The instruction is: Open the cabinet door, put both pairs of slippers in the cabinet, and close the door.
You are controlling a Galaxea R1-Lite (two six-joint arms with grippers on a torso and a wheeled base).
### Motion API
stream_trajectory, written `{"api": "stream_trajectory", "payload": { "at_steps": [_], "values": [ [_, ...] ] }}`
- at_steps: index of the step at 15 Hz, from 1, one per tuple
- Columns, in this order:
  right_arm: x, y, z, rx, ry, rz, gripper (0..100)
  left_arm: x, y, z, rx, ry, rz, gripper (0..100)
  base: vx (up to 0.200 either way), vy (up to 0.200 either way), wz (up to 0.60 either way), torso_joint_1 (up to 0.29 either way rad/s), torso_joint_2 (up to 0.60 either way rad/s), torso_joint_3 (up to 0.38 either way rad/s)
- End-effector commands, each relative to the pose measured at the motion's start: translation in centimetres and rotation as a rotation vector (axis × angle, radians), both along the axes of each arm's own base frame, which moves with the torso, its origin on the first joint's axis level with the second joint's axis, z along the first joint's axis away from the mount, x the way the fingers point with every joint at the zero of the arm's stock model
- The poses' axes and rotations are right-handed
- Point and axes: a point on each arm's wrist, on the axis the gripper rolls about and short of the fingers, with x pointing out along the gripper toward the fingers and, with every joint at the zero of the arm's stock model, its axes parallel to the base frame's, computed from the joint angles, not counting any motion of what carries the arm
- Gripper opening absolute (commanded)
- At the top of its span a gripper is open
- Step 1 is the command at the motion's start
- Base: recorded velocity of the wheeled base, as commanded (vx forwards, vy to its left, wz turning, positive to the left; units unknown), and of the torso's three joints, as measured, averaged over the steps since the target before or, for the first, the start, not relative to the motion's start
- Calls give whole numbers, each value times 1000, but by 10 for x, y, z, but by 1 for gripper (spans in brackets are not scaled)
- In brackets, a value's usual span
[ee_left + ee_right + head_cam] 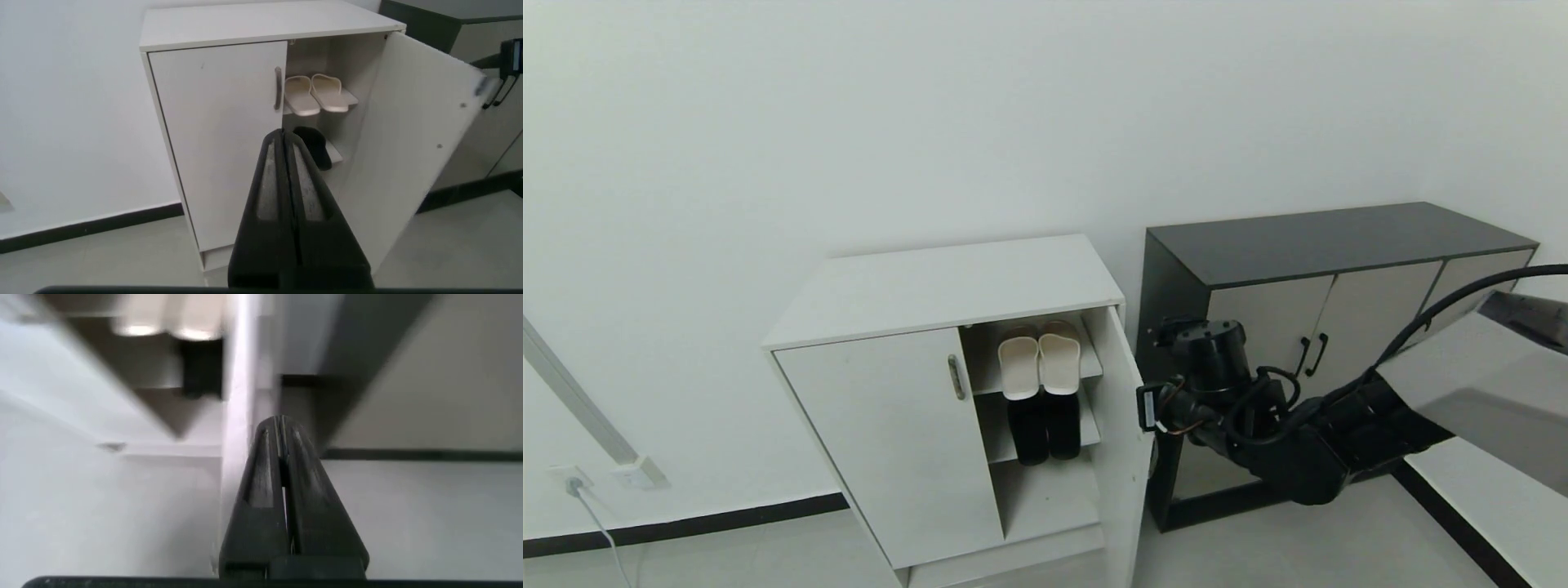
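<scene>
Standing against the pale wall, the white cabinet (947, 286) has its left door (890, 433) closed and its right door (1125, 433) swung out toward the near side, seen almost edge-on in the head view. A small metal handle (956, 377) sits at the closed door's right edge.

Inside, the white slippers (1039, 366) lie side by side on the upper shelf, and the black slippers (1044, 425) lie side by side on the shelf below. Both pairs have their long axes running near to far, and their near ends stick out over the shelf fronts. Which end is the toe I cannot tell.

The right arm (1290, 441) sits right of the open door, between the white cabinet and a dark cabinet (1339, 237). It carries a small tag (1147, 406) whose print is too small to read. The right gripper (282, 429) has its jaws pressed together on nothing, just beside the door's edge. The left gripper (283, 139) also has its jaws together and empty, held near and in front of the cabinet.
</scene>
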Motion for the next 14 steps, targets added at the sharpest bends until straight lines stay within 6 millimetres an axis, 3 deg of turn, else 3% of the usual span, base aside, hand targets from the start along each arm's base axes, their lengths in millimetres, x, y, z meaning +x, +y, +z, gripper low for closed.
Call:
{"api": "stream_trajectory", "payload": {
  "at_steps": [1,7,14],
  "values": [
    [-13,7,13,23,-20,36,0,0,0,0,0,1,0,0,0,0,0,0,0,0],
    [-28,-11,36,63,-28,103,0,0,0,0,0,1,0,0,0,0,0,0,0,0],
    [-39,-14,29,56,-11,123,0,0,0,0,0,1,0,0,0,0,600,0,4,1]
  ]
}}
